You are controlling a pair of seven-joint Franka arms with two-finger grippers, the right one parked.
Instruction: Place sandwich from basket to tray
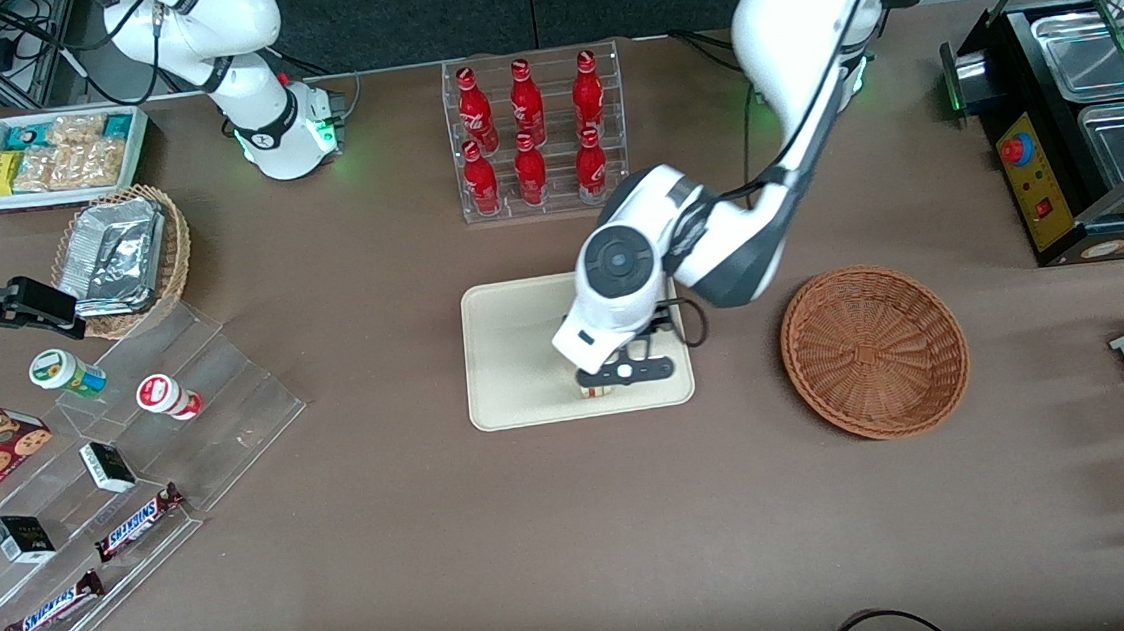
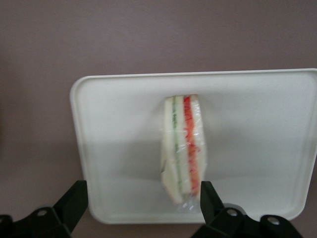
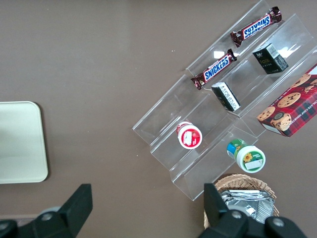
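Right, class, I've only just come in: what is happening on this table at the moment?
The working arm's gripper is over the tray, jaws open, with the wrapped sandwich standing on edge on the tray well below them. The brown basket beside the tray has nothing in it.

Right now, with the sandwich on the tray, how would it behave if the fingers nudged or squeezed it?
The sandwich would probably be soft: pale bread with thin filling layers, so a squeeze may crush it. Its clear wrap looks slippery. It stands narrow on the tray, so a push may tip it. The gripper is open above it, its fingers well clear of the wrap.
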